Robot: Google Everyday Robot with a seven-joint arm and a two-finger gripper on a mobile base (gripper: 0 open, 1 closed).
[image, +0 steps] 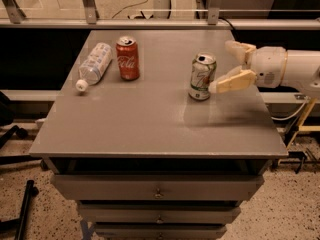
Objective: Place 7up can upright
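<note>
The 7up can (pixel 202 76) stands upright on the grey worktop (pixel 150 129), silver top up, to the right of centre at about 3 o'clock, taking the far edge as 12. The gripper (pixel 221 66) hangs just to the can's right, reaching in from 3 o'clock on a white arm (pixel 287 69). Its jaws are spread wide and grip nothing. The tip of the nearer finger (pixel 235 80) sits at the can's right side, though whether it touches cannot be told. The farther finger (pixel 239 48) stands apart from the can, behind it and to its right.

Nothing lies between the can and the gripper, and the surface around the can's base is bare. Two other items sit well apart from it on the left half of the worktop. A red Coke can (pixel 128 58) stands upright at about 10 o'clock. Just to its left a clear bottle (pixel 95 62) lies on its side, with its white cap (pixel 81 85) pointing toward the near-left. The two are close, with a narrow gap showing between them.

Below the worktop are grey drawers (pixel 158 186) with small knobs. A metal rail (pixel 150 23) runs along behind the far edge at 12 o'clock. The floor (pixel 40 204) is speckled.
</note>
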